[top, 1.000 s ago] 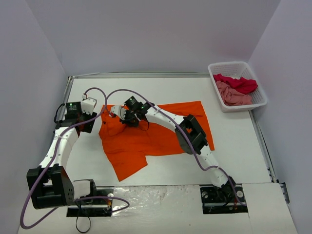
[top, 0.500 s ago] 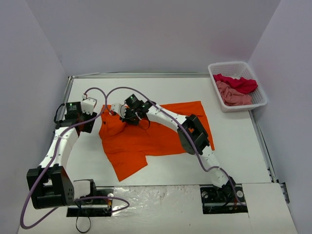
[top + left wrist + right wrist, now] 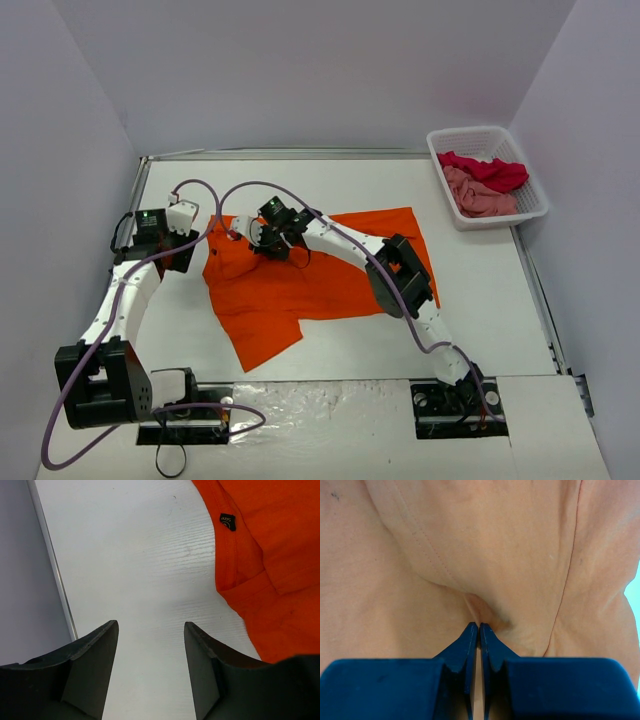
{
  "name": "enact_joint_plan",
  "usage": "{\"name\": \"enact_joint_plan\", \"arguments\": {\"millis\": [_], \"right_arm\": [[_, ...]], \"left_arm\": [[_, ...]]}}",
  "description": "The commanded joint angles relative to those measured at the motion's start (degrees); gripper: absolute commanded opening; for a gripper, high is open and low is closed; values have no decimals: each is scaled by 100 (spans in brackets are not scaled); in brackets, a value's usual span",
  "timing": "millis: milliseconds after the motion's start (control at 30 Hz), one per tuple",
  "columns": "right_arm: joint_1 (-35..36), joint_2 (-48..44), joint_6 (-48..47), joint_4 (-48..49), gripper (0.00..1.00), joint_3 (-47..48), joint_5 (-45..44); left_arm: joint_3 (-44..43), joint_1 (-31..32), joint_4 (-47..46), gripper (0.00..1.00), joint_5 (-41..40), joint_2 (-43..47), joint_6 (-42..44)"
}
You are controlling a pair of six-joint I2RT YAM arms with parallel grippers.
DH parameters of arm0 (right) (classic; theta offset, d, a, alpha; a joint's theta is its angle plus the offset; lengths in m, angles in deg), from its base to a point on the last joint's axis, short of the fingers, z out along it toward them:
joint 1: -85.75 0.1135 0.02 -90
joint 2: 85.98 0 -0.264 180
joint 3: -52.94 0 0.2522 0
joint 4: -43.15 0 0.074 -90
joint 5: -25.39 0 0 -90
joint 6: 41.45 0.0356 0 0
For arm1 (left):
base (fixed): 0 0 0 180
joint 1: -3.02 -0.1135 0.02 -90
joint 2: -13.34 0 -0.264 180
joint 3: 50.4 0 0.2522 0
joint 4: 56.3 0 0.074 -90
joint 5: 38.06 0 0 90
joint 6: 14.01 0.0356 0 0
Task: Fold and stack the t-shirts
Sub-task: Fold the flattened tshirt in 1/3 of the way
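Pinching a small fold of the orange shirt (image 3: 420, 580) near its collar, the right gripper (image 3: 479, 626) has its tips shut tight on the cloth. Vs 1 sec ago, its elbow has slid a bit to the right & the hand has turned a little, but the shirt has hardly moved. So I think the pull is only just starting; no fold made yet.

The left gripper (image 3: 150, 625) hasn't moved. It's half open w/ nothing in it, over bare table (image 3: 140, 555), just left of the shirt's edge w/ the little black tag (image 3: 227, 521). The shirt lies spread but crumpled mid-table, one flap pointing to the near side.

Table is white & flat, w/ a metal rail (image 3: 50, 555) on the left. Plain pale walls (image 3: 300, 70) all round. Far right: a white basket (image 3: 470, 130) w/ the red shirt (image 3: 490, 172) & pink shirt (image 3: 480, 198) bunched inside, not folded.
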Motion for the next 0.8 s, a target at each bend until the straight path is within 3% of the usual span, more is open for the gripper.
{"name": "enact_joint_plan", "arguments": {"millis": [0,767], "right_arm": [[33,-527,-6,-184,0,-85,-24],[24,-764,91,-219,0,-208,-121]], "left_arm": [[-19,-39,-57,54,71,168,-2],[-19,-39,-75,54,177,133,-19]]}}
